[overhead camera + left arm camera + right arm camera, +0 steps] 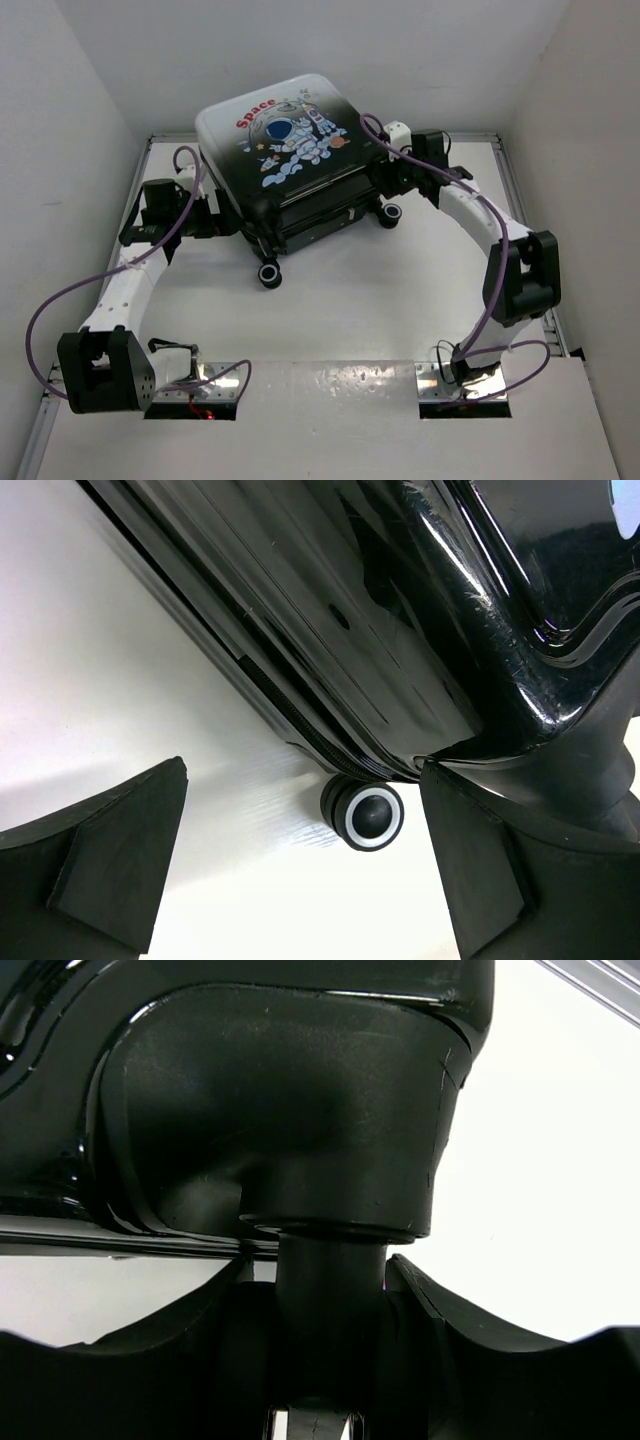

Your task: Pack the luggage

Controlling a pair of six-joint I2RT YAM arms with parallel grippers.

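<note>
- While the right gripper (320, 1278) looks closed round a caster stem (330, 1310) low in the middle of its wrist view, a finger hugging each side, the hold seems to be what anchors the case.
- Low in the left wrist view, the left gripper (300, 875) stands fully spread with nothing held between its fingers. It is just beside the case's glossy black edge and zip line, with one wheel (365, 813) on the white table (350, 310) between the fingers.
- Further up the overhead view, the luggage (290, 130) sits at the upper centre of the table, wheels toward the arms. Its astronaut lid is tilted down over the base, with the black side showing along the front.
- Judged from this, the step in hand is steadying the suitcase by its caster with the right gripper.
- To do it well, the right grip should stay on the rigid stem below the wheel housing (280, 1110), not the rolling wheel.
- Any pull should be gentle, so the case neither slides nor twists.
- Before gripping, the left fingers should meet the shell squarely, clear of the zip.
</note>
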